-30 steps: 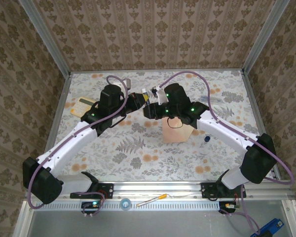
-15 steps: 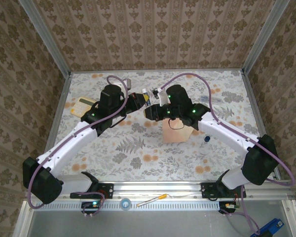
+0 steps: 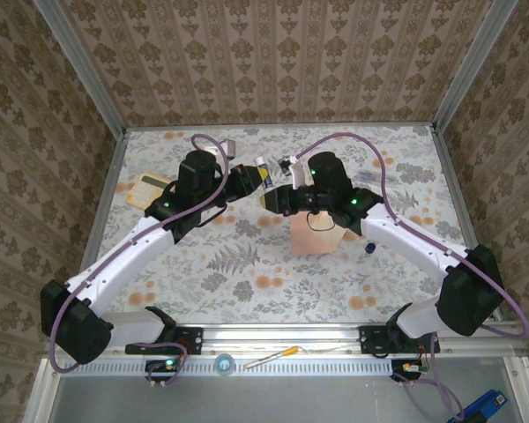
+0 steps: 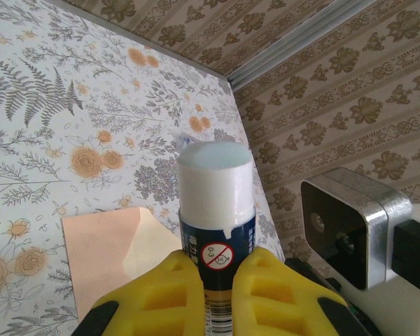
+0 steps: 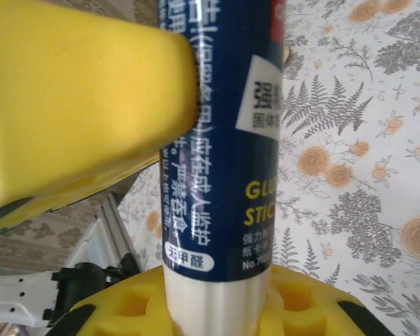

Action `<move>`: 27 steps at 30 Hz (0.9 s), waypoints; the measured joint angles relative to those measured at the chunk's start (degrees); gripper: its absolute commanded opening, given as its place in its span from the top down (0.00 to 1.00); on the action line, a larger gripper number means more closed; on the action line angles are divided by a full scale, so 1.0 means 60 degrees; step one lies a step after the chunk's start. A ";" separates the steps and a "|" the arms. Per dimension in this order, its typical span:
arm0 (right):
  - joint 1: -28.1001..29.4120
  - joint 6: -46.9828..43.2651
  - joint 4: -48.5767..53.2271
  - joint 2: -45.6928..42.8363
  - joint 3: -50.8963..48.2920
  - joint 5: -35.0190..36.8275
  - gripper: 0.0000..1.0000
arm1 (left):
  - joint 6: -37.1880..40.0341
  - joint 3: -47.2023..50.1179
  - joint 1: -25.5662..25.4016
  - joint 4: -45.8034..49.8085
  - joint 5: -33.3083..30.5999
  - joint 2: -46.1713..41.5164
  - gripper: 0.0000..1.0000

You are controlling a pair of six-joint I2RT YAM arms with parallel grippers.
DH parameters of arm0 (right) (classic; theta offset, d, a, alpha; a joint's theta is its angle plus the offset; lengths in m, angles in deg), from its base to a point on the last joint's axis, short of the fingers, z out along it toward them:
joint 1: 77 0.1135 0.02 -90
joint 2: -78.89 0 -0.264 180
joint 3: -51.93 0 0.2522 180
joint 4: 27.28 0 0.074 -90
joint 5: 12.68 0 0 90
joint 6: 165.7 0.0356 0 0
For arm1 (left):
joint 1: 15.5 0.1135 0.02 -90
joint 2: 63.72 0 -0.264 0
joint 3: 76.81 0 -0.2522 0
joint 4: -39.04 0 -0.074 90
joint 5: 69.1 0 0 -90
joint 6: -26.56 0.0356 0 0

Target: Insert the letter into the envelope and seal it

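Observation:
A glue stick [image 3: 262, 170] with a navy label is held up between both arms above the table's middle. My left gripper [image 4: 215, 269] is shut on its navy body [image 4: 217, 238], and the smooth white end [image 4: 215, 175] points away. My right gripper [image 5: 220, 297] is shut on the ridged white end [image 5: 217, 301], with a left finger [image 5: 77, 91] just above it. The salmon envelope [image 3: 316, 236] lies on the table below the right wrist. Its paler flap [image 4: 154, 245] is open. The letter is hidden.
A tan flat object [image 3: 146, 189] lies at the table's left edge, behind the left arm. A small dark blue thing [image 3: 370, 249] sits right of the envelope. The right wrist camera [image 4: 350, 224] hangs close beside the stick. Patterned walls enclose the floral table [image 3: 229, 273].
The right arm's wrist and forearm have shifted a little to the right. The left arm and the glue stick have stayed where they were.

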State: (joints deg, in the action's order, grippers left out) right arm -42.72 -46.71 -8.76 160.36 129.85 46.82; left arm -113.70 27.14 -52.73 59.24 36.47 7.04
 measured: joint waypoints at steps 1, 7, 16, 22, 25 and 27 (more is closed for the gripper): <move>-0.0091 0.0080 -0.0135 -0.0047 -0.0095 -0.0233 0.82 | -0.0025 0.0000 -0.0007 -0.0018 0.0044 0.0000 0.92; -0.0678 0.0736 -0.1020 -0.0178 -0.0444 -0.1887 0.82 | -0.0186 -0.0004 -0.0051 -0.0291 0.0244 -0.0113 0.92; -0.1078 0.2000 -0.2470 -0.0175 -0.0601 -0.3916 0.80 | -0.0229 -0.0175 -0.0040 -0.0379 0.0488 -0.0455 0.92; -0.1166 0.2568 -0.3064 0.0007 -0.0601 -0.4586 0.81 | -0.0233 -0.0215 -0.0033 -0.0441 0.0525 -0.0521 0.92; -0.1169 0.2623 -0.3107 0.0047 -0.0597 -0.4765 0.80 | -0.0233 -0.0215 -0.0033 -0.0357 0.0514 -0.0517 0.92; -0.1169 0.2634 -0.3173 0.0047 -0.0594 -0.4856 0.79 | -0.0233 -0.0215 -0.0022 -0.0299 0.0510 -0.0499 0.92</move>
State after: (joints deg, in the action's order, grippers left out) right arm -49.74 -30.91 -27.80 160.64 126.29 17.69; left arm -115.10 25.85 -52.86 57.45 39.53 4.05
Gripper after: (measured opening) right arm 0.198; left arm 0.085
